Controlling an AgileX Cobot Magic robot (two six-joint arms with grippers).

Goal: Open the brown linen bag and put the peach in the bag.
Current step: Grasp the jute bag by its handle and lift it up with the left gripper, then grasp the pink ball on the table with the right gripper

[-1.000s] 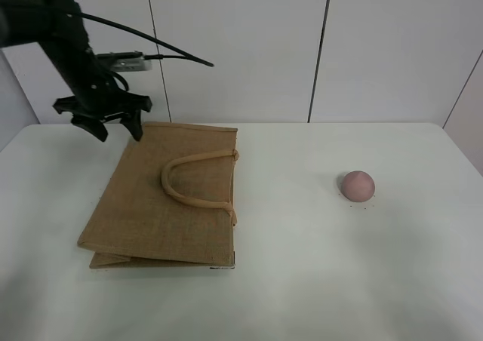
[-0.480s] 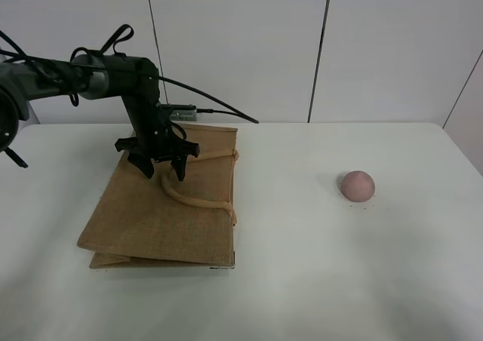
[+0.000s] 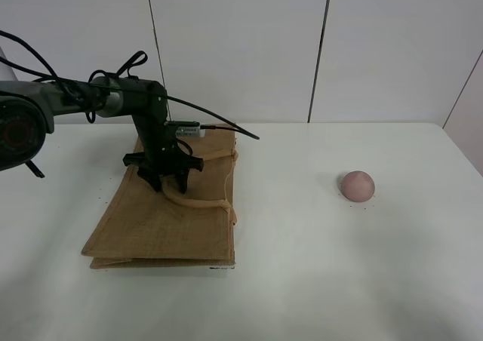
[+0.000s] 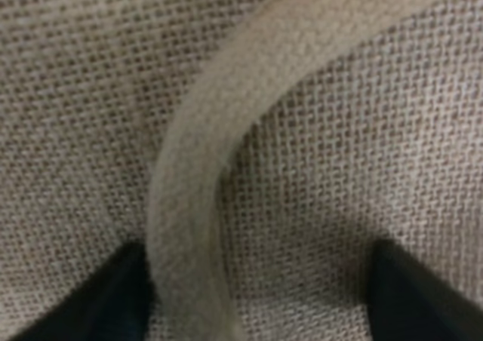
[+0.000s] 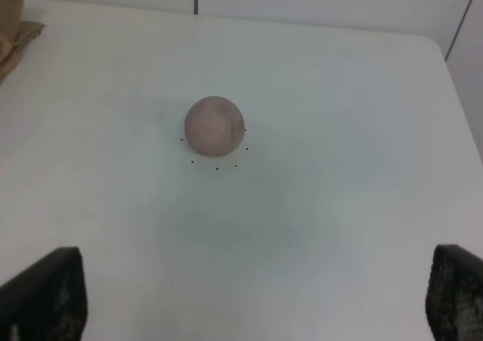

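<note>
While the table [image 3: 302, 273] holds it, the brown bag [image 3: 151, 224] lies flat on the left. The left claw [image 3: 167, 184] is down on it, spread wide around one loop handle [image 4: 189, 198]. The right claw [image 5: 256, 296] is spread wide too. The peach [image 3: 357, 185] sits well apart on the right.

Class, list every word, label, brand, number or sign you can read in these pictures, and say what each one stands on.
No text can be read in any view.
The brown linen bag and the peach show no print.
The small pale module above the bag may carry a marking, but it is too small to tell.
</note>
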